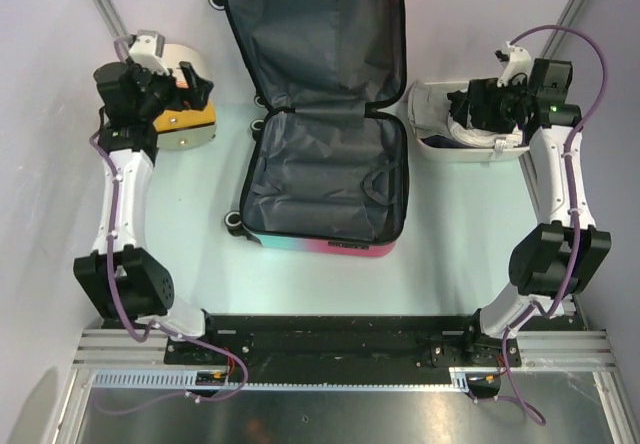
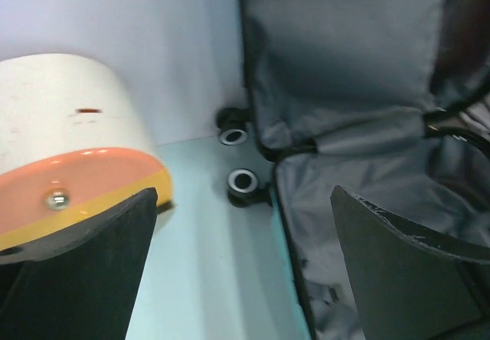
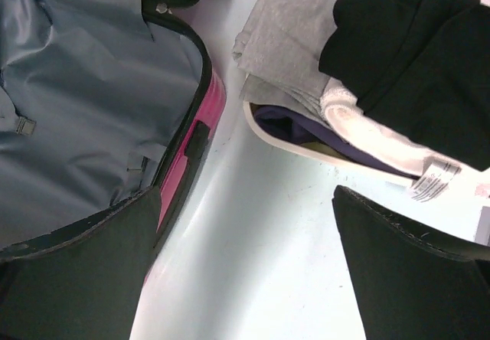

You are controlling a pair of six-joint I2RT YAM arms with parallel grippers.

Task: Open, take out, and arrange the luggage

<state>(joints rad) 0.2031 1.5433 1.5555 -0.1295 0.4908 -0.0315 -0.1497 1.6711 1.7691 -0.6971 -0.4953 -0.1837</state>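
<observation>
While both arms reach out over a pale mint bench (image 1: 450, 254) boxed in by lilac walls (image 1: 50, 114), the luggage (image 1: 320, 114) lies opened flat between them, to the right of the left gripper (image 2: 243, 225) and to the left of the right gripper (image 3: 246, 202). Each gripper has its black fingers spread wide with nothing between them.

Just left of the left gripper sits a rounded drawer box (image 2: 69, 125), matte cream on top with a glossy orange face and a small metal screw (image 2: 56, 198). Two black wheels (image 2: 243, 179) with pale hubs show straight ahead of it on the smooth bench.

Both halves of the luggage are lined in crinkled dark grey fabric, edged by a black zip, with a hard glossy pink shell (image 3: 207, 125) on the side near the right gripper.

Ahead and to the right of the right gripper, a white rectangular basin (image 1: 440, 149) holds soft folded clothes: grey cloth (image 3: 306, 26), a black garment (image 3: 413, 64) and white fabric with a sewn label (image 3: 436, 178) whose print is too small to read.
</observation>
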